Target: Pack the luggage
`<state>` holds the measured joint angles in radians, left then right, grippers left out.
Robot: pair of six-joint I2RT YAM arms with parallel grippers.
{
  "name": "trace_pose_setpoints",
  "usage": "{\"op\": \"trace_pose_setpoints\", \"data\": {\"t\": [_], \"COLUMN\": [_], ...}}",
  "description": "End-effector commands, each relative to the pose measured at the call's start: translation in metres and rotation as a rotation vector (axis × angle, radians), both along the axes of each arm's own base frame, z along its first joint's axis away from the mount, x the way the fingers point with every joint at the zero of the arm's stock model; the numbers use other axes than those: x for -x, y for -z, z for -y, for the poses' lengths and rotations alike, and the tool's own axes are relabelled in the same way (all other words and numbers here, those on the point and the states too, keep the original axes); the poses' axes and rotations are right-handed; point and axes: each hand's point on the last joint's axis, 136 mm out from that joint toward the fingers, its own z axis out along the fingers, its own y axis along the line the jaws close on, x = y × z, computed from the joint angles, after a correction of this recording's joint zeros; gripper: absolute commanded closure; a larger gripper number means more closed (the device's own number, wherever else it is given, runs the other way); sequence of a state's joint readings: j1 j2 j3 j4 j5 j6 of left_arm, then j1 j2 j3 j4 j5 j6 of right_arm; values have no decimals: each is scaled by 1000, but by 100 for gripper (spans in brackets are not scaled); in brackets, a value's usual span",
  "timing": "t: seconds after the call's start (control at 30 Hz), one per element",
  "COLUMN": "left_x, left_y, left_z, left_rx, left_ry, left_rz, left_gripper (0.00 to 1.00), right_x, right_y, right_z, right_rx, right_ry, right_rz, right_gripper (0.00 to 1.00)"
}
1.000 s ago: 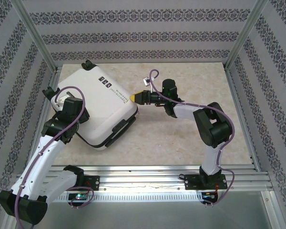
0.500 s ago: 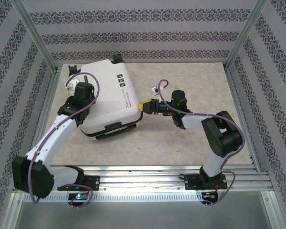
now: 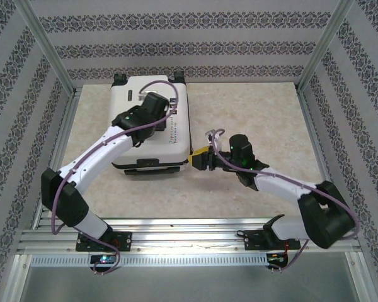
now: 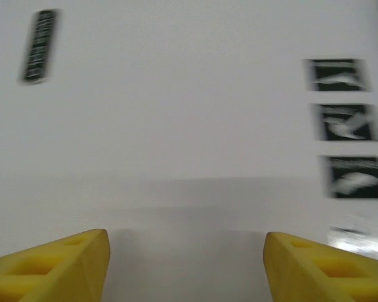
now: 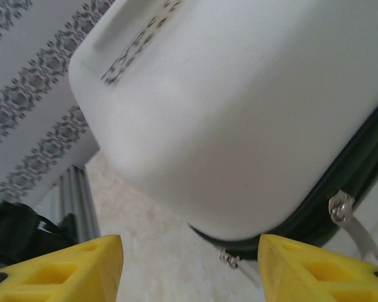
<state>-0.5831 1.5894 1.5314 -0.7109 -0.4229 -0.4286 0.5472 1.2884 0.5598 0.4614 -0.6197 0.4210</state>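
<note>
- Luggage (image 3: 125, 104) lies flat and shut on the desk (image 3: 252, 107), far-left, wheels against the back wall and handle edge facing the arm bases.
- Its long axis runs near-to-far, at a slant to the left forearm.
- Left hand (image 4: 186, 251) is over the top shell, which sits directly under and ahead of the fingers. Three logo marks (image 4: 343, 123) are off to the hand's right.
- The left hand's yellow fingers are spread with nothing between them, so it grasps nothing. I can't tell whether the tips touch the shell.
- Right hand (image 3: 200, 158) points at the luggage's near-right corner, which is straight ahead of the fingers and just beyond the tips.
- The right hand's fingers are also spread and empty. The corner is in front of the gap, not inside it.
- The dark zip band (image 5: 365, 157) wraps that corner, and a metal zip pull (image 5: 341, 209) hangs ahead and to the right of the right hand, close by.
- Judgement: the right hand is the nearer one to the zip, and the pull lies forward-right of its tips. The left is placed to press the lid from above.
- Whether the zip is fully run can't be told from here.
</note>
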Motion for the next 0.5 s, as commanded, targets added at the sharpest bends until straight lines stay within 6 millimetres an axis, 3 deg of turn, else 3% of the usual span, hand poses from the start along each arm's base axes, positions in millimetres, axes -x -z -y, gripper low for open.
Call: {"op": "trace_pose_setpoints", "data": {"t": [0.0, 0.27, 0.47], "left_x": [11, 7, 8], "left_y": [6, 29, 38], "left_z": [20, 78, 88], "left_rx": [-152, -323, -378], "left_ry": [66, 126, 123], "left_rz": [-82, -162, -178], "left_gripper": [34, 35, 34], "right_x": [0, 5, 15], "right_y": [34, 62, 78], "right_z": [25, 11, -13], "right_rx": [171, 257, 314], "right_ry": [117, 94, 29], "right_rz": [43, 38, 66], "right_gripper": [41, 44, 47]}}
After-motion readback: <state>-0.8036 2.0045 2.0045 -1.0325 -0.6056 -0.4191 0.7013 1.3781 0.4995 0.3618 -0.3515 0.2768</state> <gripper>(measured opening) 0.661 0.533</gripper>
